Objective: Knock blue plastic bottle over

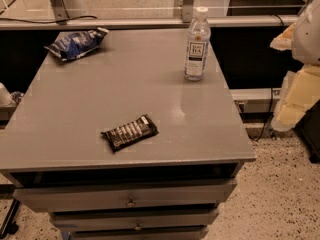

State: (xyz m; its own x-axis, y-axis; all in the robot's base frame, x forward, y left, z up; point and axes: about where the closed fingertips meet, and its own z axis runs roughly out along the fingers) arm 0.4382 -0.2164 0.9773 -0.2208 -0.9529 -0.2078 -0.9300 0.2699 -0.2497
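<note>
The blue plastic bottle [197,45] stands upright near the far right corner of the grey cabinet top [125,89]. It is clear and slim, with a white cap and a white label with dark text. My gripper [296,98] is at the right edge of the view, off the side of the cabinet. It is pale cream-coloured and sits well to the right of the bottle, lower in the view and apart from it. Part of the arm is cut off by the frame edge.
A dark candy bar wrapper [130,132] lies flat near the front middle of the top. A blue-and-white foil snack bag [76,43] lies at the far left corner. Drawers [130,200] are below the top. A rail and glass partition [150,20] run behind the cabinet.
</note>
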